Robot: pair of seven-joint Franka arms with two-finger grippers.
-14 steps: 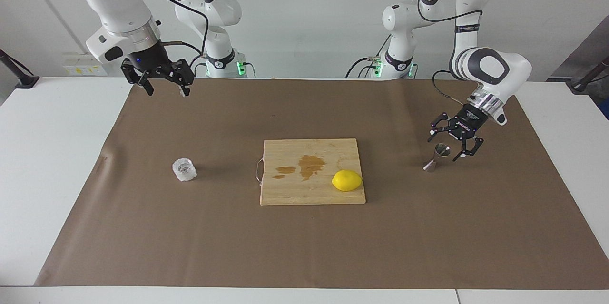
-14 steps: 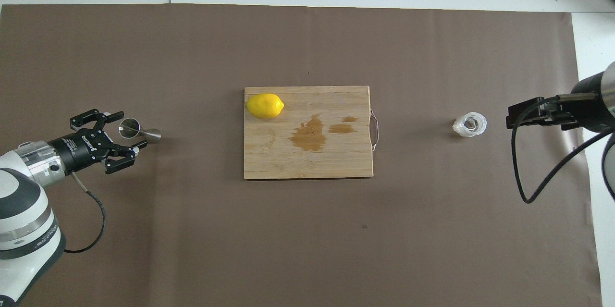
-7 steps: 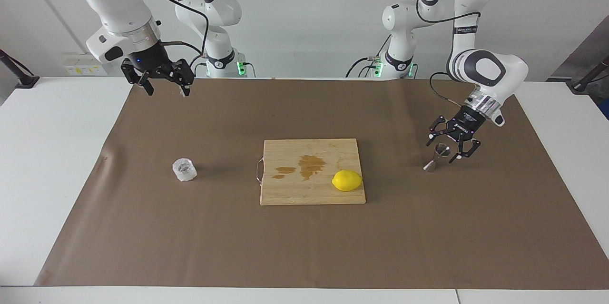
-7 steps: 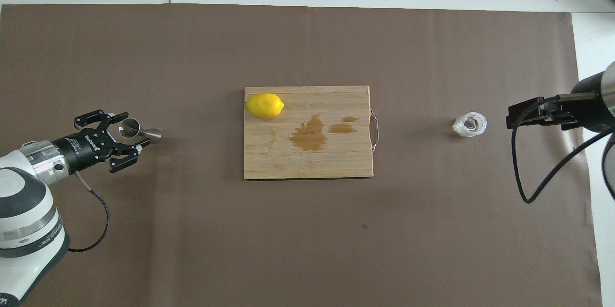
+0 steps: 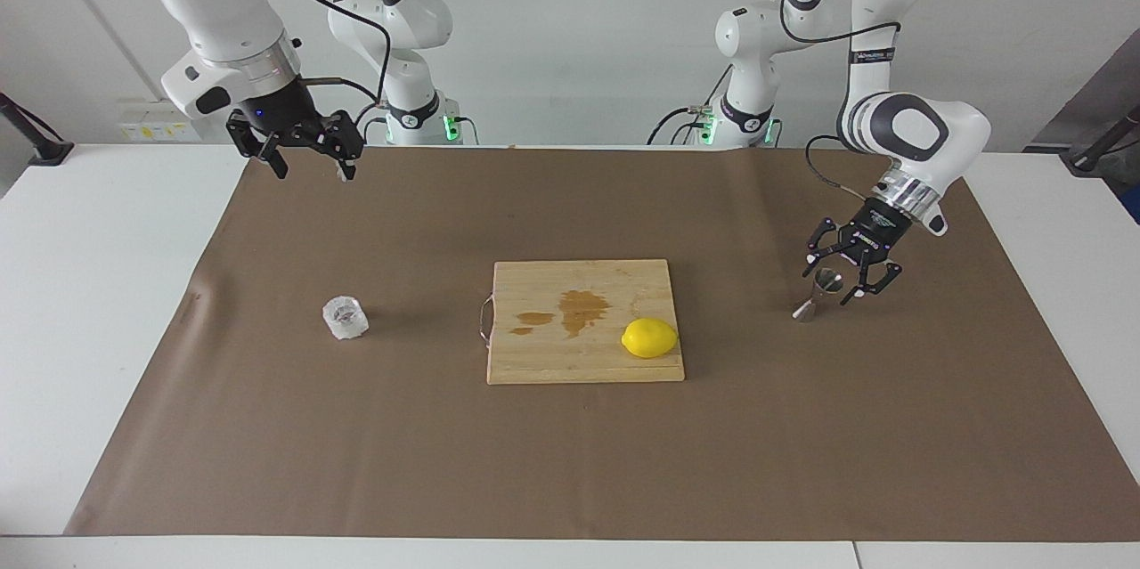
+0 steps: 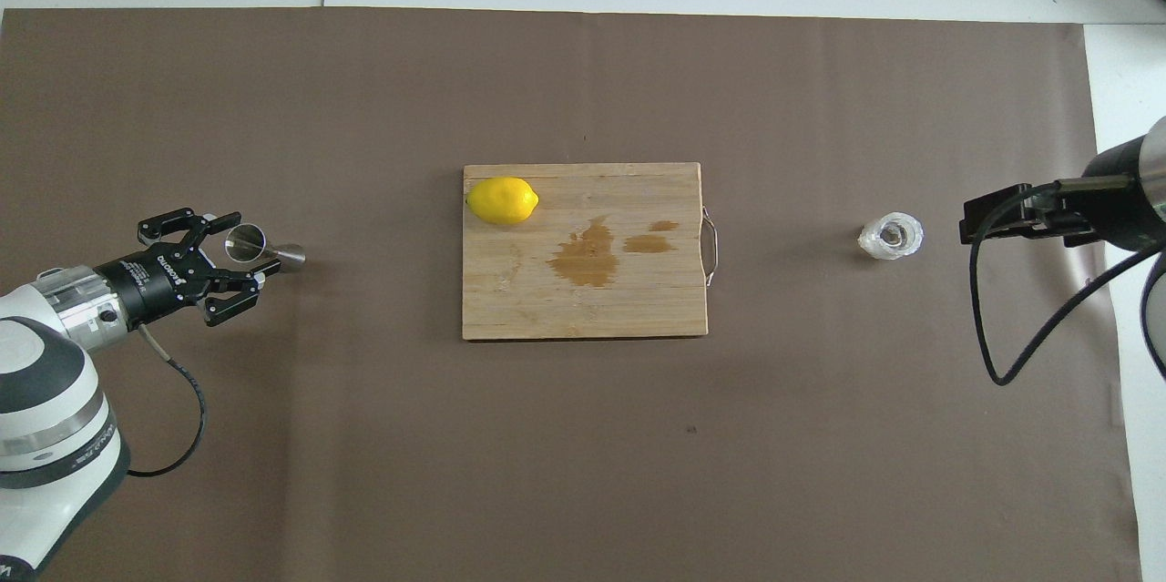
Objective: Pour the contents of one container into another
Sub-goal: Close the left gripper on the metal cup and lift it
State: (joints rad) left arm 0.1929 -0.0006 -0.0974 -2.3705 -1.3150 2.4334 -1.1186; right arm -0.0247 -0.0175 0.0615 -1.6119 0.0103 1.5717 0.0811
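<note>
The silver jigger stands upright on the brown mat toward the left arm's end; it also shows in the overhead view. My left gripper is open and low, with its fingers on either side of the jigger's upper cup, not closed on it. The clear faceted glass tumbler stands on the mat toward the right arm's end and shows in the overhead view too. My right gripper is open and empty, raised over the right arm's end of the mat, well away from the tumbler.
A wooden cutting board lies mid-mat between the two containers, with a lemon on it and dark wet stains. In the overhead view the board and lemon show too. A brown mat covers the table.
My left gripper has closed slightly around the jigger's upper cup. The right arm, tumbler and jigger have not moved.
</note>
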